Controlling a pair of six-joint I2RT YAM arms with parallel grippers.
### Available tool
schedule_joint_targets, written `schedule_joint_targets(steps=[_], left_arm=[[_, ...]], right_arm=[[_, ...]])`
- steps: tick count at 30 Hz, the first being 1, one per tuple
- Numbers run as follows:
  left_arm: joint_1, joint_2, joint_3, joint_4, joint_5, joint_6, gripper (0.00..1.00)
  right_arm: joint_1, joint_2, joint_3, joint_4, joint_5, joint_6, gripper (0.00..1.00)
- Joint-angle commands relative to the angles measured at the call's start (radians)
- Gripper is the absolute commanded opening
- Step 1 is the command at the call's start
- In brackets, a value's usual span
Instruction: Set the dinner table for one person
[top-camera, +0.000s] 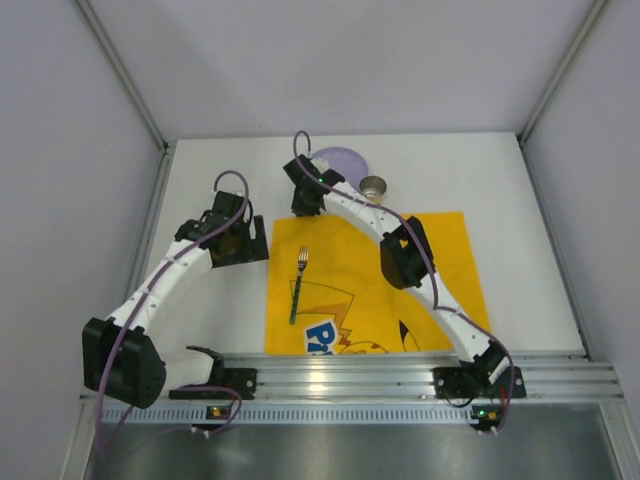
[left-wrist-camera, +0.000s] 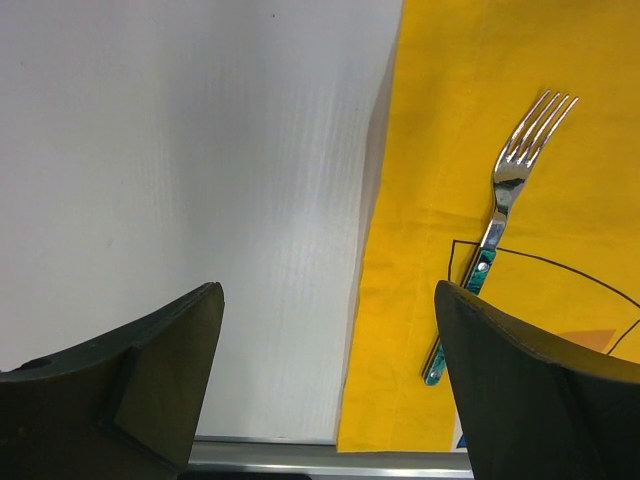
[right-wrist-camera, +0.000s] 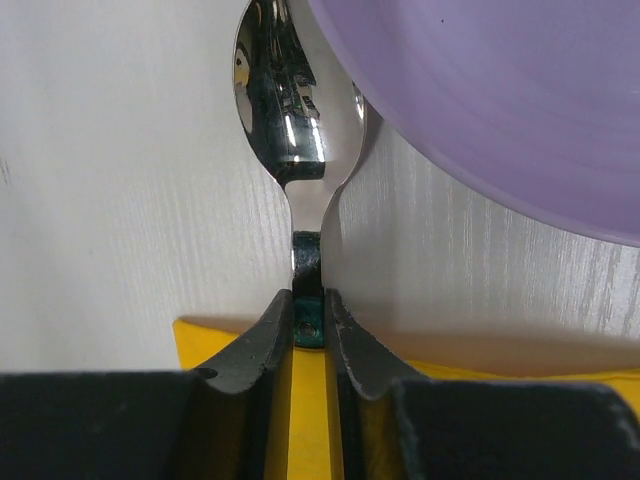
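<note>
Reaching out from the near rail toward 12 o'clock, two arms lean over the dinner table (top-camera: 520, 200), the white top that spreads under everything in view. Nearest lies the yellow placemat (top-camera: 340, 270), with a fork (top-camera: 298, 285) along its left side, tines pointing to 12. Just off the cloth's left edge, the left gripper (left-wrist-camera: 328, 300) hangs over bare white with jaws spread wide and nothing between them, the fork at its 4 o'clock. Farther out, the right gripper (right-wrist-camera: 308, 318) pinches the green-tipped handle of a spoon (right-wrist-camera: 296, 100). The spoon's long axis runs straight away from the fingers to 12 o'clock, bowl outermost. The coming move likely turns on one fact: the placemat lies at 6 o'clock from the spoon, under the right wrist, so the arm holding it looks best placed to draw it onto the cloth. A small metal cup (top-camera: 373, 186) stands at that gripper's 3 o'clock, and a purple plate (right-wrist-camera: 500, 110) crowds the spoon's bowl at 2 o'clock. Whether rim and bowl touch, or whether the spoon rests on the table, cannot be told. From above, the wrist all but hides the spoon.
</note>
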Motion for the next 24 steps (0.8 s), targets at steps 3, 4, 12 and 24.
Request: schedule_joint_targets(steps=[3,4,12,24], left_arm=[[0.022,-0.01,0.017,0.016,0.024,0.027,0.91],[0.022,-0.009,0.02,0.015,0.027,0.027,0.91],[0.023,-0.012,0.031,-0.001,0.013,0.03,0.91],[0.023,0.025,0.081,-0.007,-0.01,0.029,0.91]], right_arm=[[0.035,0.053,0.029,-0.062,0.049,-0.027,0.1],[0.037,0.052,0.028,-0.059,0.052,-0.026,0.08],[0.003,-0.04,-0.082,0.078,-0.031,-0.045,0.0],[0.0,-0.287,-0.081,0.49,-0.014,-0.197,0.0]])
